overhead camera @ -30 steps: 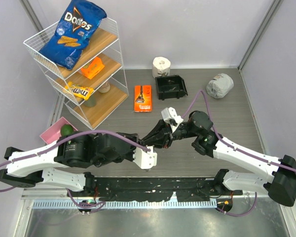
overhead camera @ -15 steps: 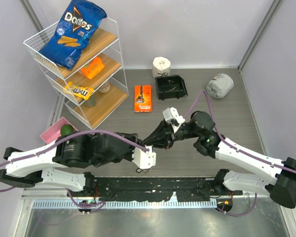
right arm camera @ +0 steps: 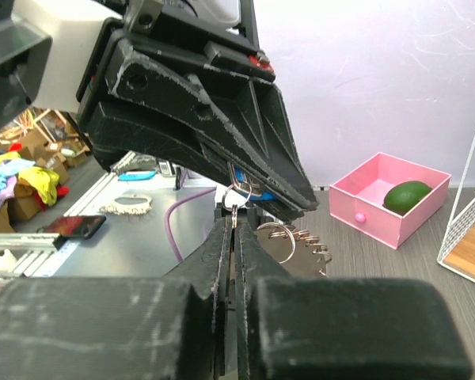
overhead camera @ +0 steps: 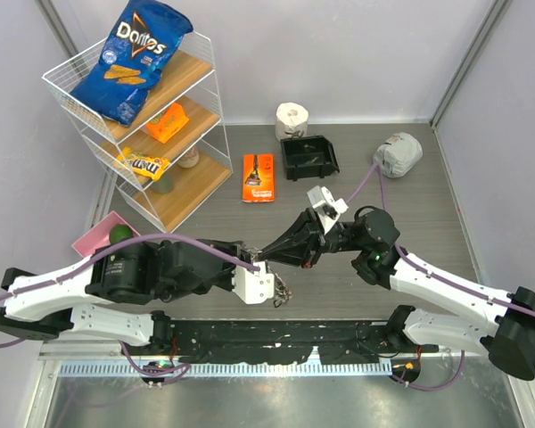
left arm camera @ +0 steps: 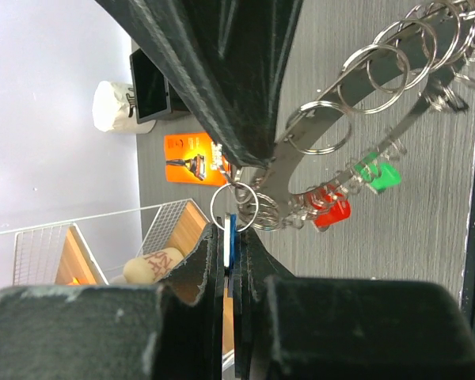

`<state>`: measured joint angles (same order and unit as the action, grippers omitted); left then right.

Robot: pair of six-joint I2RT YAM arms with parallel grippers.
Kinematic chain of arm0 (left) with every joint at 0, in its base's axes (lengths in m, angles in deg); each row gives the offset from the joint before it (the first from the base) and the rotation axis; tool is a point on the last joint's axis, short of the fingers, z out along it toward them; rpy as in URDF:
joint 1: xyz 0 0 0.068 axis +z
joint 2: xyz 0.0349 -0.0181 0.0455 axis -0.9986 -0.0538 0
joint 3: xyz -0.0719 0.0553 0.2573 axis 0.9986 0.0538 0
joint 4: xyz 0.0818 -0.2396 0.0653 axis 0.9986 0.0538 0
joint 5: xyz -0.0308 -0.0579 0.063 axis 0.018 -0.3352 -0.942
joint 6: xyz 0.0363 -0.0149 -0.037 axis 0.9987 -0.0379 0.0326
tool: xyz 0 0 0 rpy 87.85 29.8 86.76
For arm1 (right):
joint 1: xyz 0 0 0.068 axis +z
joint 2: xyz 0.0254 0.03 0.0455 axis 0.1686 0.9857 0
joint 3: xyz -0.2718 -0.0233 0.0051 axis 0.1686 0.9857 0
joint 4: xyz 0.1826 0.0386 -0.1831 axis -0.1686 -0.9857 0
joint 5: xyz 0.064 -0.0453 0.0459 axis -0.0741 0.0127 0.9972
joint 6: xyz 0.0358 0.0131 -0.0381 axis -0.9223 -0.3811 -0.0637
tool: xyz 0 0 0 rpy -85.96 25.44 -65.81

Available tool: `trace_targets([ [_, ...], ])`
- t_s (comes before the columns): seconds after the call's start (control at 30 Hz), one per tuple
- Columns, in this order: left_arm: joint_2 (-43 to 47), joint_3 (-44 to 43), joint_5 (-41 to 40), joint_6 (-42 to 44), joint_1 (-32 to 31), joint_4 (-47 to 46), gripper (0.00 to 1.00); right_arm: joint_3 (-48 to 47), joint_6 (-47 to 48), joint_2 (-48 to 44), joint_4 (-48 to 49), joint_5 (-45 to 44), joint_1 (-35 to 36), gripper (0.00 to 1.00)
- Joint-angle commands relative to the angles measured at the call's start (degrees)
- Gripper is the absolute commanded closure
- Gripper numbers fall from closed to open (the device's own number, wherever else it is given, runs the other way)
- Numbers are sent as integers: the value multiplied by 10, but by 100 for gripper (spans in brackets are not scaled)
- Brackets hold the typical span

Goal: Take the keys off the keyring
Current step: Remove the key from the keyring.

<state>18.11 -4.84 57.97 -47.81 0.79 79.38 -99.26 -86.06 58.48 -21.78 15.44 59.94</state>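
Observation:
My left gripper [left arm camera: 231,229] is shut on the blue head of a key [left arm camera: 233,237], pinched flat between its fingers. A small split ring [left arm camera: 234,207] links that key to the keyring [left arm camera: 356,79], a silver band strung with many small rings that runs up to the right. Keys with a red head [left arm camera: 334,214] and a green head [left arm camera: 378,172] hang from it. My right gripper [right arm camera: 235,223] is shut on a thin metal piece of the keyring, tip to tip with the left gripper [right arm camera: 289,186]. In the top view the two grippers meet above the table [overhead camera: 264,266], and the keys [overhead camera: 283,292] dangle there.
A wire shelf [overhead camera: 201,178] with a Doritos bag [overhead camera: 134,58] stands at the back left. A pink box [overhead camera: 94,242] holds a green avocado [overhead camera: 119,234]. An orange package [overhead camera: 259,176], a black bin [overhead camera: 308,157], a paper roll [overhead camera: 292,119] and a grey bundle [overhead camera: 398,153] lie behind.
The right gripper has closed on the keyring. Its wrist has swung right, the left wrist has hardly moved, and the keys now hang visibly beside it.

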Motion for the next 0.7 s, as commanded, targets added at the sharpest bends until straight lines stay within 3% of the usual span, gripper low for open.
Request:
trace_targets([
  [0.0,13,4,-4,-9,2,-28,100,6,-85,-10,138,-22,-15,95],
  [0.43,3,14,-14,-10,2,-40,100,7,-189,18,235,-4,-22,95],
  [0.67,18,20,-30,-7,3,-59,100,11,-217,18,212,-1,-22,95],
])
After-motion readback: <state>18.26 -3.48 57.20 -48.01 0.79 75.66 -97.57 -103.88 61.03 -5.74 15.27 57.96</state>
